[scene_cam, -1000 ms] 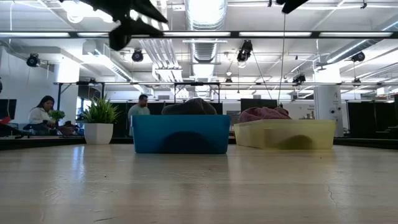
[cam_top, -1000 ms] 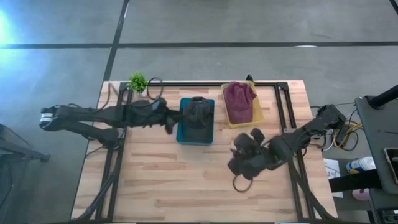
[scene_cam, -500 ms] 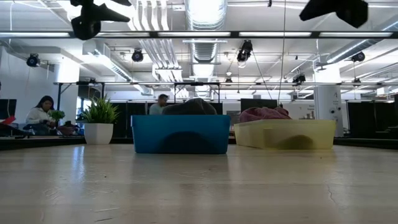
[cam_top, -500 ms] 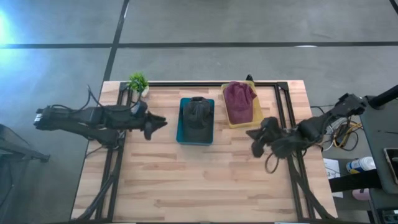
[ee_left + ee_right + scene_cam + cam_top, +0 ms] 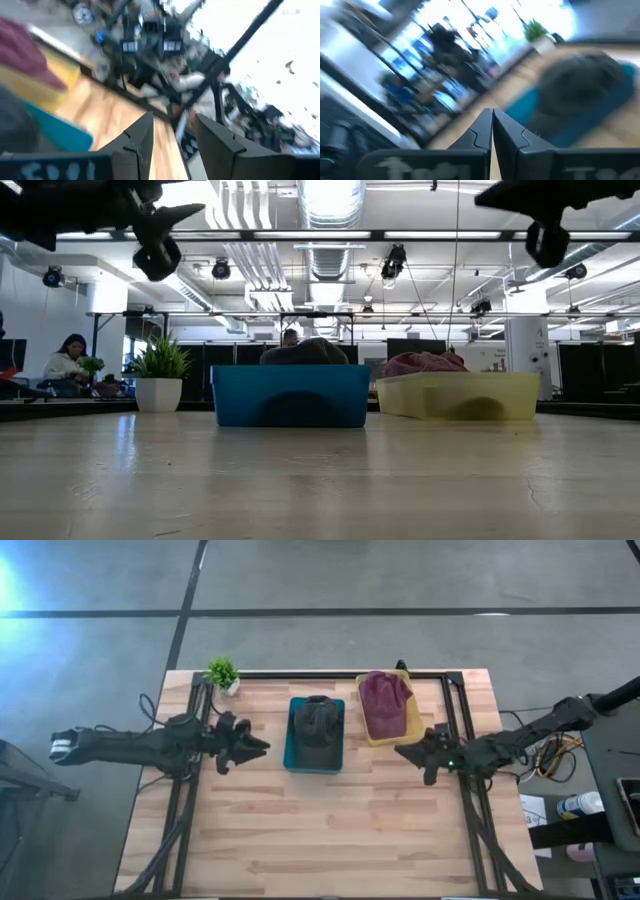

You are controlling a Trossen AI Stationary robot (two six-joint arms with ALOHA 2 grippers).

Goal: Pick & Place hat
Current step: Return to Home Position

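A dark grey hat (image 5: pixel 318 723) lies in a blue bin (image 5: pixel 318 764); in the low view, the hat (image 5: pixel 305 351) bulges above the rim. A maroon hat (image 5: pixel 384 695) lies in a yellow bin (image 5: pixel 411 722) to its right. My left gripper (image 5: pixel 260 747) hovers open, left of the blue bin, pointing at it; the left wrist view shows the gap between the fingers (image 5: pixel 172 137). My right gripper (image 5: pixel 401 752) hovers shut near the yellow bin's near right corner, fingertips together (image 5: pixel 492 125). Both are raised off the table (image 5: pixel 158 252) (image 5: pixel 545 238).
A small potted plant (image 5: pixel 222 672) stands at the far left corner of the table. A black frame (image 5: pixel 455 700) runs along the far edge and both sides. Bare wooden tabletop (image 5: pixel 320 830) stretches in front of the bins. People sit in the room behind (image 5: pixel 68 360).
My left gripper has drawn back from the blue bin toward the table's left edge. My right gripper has swung from the near middle of the table toward the far right, beside the yellow bin. The hats and bins have stayed put.
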